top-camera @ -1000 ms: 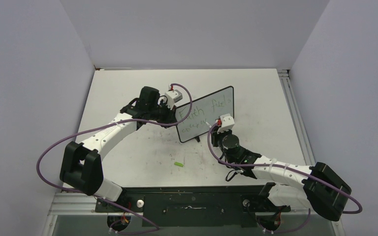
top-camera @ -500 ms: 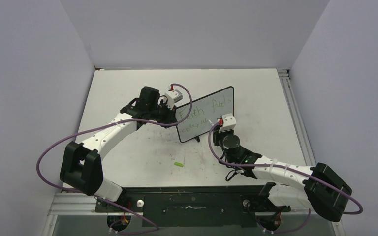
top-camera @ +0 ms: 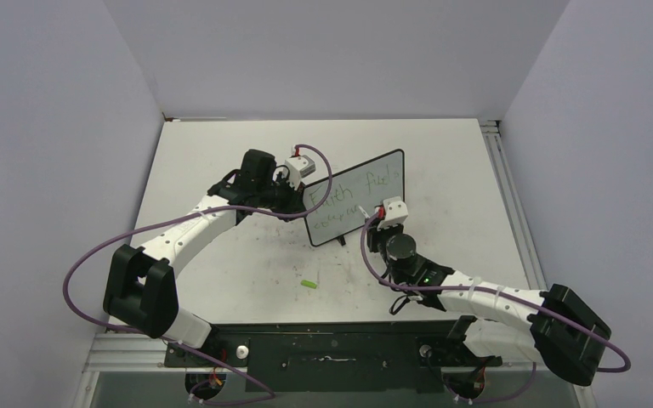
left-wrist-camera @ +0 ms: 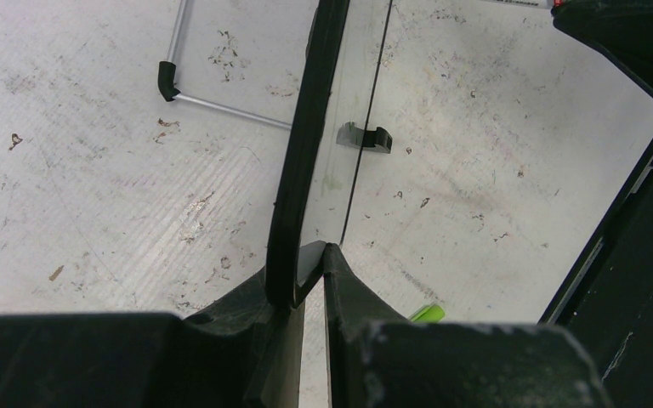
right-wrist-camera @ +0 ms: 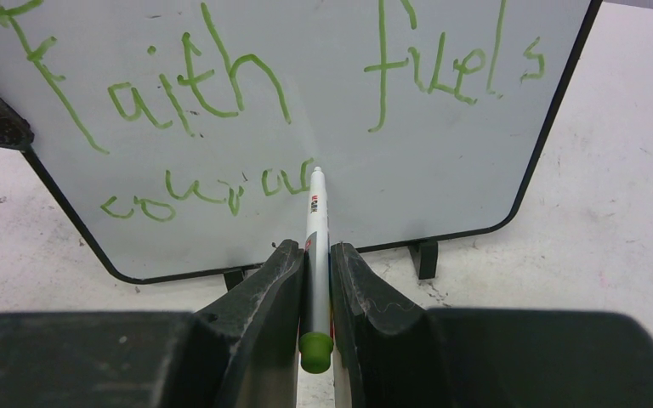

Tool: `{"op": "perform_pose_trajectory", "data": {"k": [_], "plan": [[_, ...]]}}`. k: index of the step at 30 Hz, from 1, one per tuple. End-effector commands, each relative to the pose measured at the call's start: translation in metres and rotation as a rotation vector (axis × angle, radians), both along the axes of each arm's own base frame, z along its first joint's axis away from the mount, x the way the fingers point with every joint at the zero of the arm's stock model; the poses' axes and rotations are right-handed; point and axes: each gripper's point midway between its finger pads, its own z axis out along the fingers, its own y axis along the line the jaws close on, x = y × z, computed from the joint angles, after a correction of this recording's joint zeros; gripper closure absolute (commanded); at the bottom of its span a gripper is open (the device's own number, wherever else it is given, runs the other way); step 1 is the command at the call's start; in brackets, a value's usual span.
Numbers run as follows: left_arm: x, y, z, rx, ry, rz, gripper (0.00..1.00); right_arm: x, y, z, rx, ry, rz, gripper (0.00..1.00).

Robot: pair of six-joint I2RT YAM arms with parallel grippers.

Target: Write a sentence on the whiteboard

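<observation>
The whiteboard (top-camera: 366, 183) stands upright mid-table with its black frame. My left gripper (top-camera: 300, 194) is shut on the board's left edge (left-wrist-camera: 302, 170), one jaw on either side of the frame. The sentence (right-wrist-camera: 221, 93) is in green: "Faith fuels" on top, and a lower line reading roughly "courac". My right gripper (right-wrist-camera: 315, 255) is shut on a white marker (right-wrist-camera: 315, 221) with a green rear end. The marker tip touches the board at the end of the lower line. In the top view the right gripper (top-camera: 380, 219) is at the board's lower middle.
A small green cap (top-camera: 309, 284) lies on the scuffed tabletop in front of the board. The board rests on two black feet (right-wrist-camera: 426, 257). A thin metal rod (left-wrist-camera: 221, 102) lies on the table behind it. Walls enclose the table on three sides.
My right gripper with the marker has shifted slightly to the right along the lower line of writing. The left arm and the board have not moved.
</observation>
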Motion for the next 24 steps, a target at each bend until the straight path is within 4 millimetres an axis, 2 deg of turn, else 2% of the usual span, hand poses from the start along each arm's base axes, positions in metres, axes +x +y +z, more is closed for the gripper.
{"op": "perform_pose_trajectory", "data": {"k": [1,24], "plan": [[0.002,0.005,0.003,0.040,-0.037,-0.008,1.00,0.004,0.008,0.037,0.079,-0.085,0.005,0.95],[0.002,0.005,0.003,0.040,-0.036,-0.010,1.00,0.008,0.010,0.020,0.058,-0.071,-0.016,0.95]]}}
